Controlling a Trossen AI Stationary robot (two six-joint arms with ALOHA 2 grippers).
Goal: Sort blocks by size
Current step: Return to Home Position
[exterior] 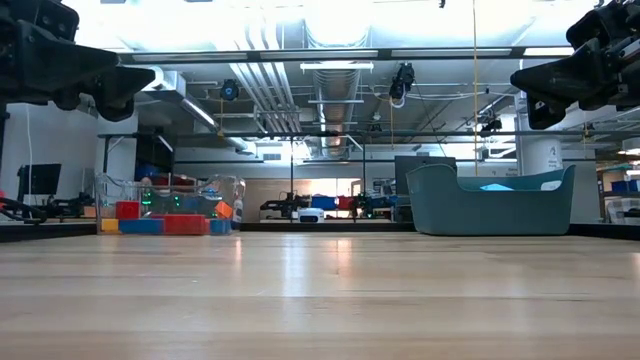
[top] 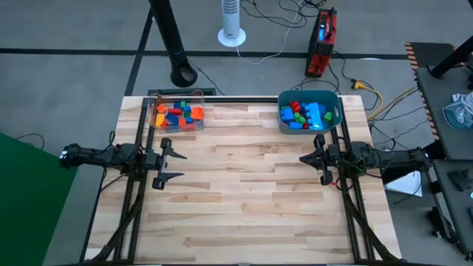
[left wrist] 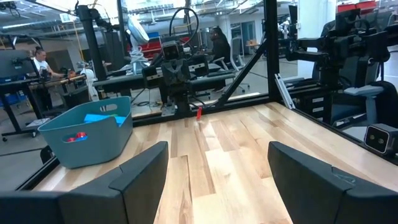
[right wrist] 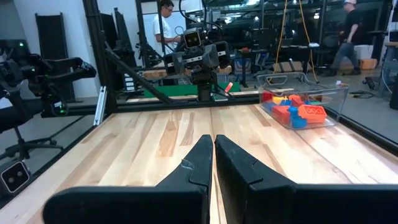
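- Found left jaws apart, right jaws together, both above counter (top: 244, 185).
- Saw blocks (top: 177, 114) off to each pair's side, in clear box (top: 152, 100) and teal tub (top: 338, 111).
- Judged best pulled back level, wide of both.

A robotics lab in an open industrial hall is shown. Bare ducts (exterior: 335, 90) and strip lights (exterior: 250, 55) are hung under the ceiling. A wooden table (top: 251, 199) is framed by black metal rails (top: 244, 98). Cables (top: 281, 22) are strewn across the grey floor (top: 74, 29) beside a white tower fan (top: 231, 18). Beyond, a person (left wrist: 40, 62) is seated among desks and further equipment.
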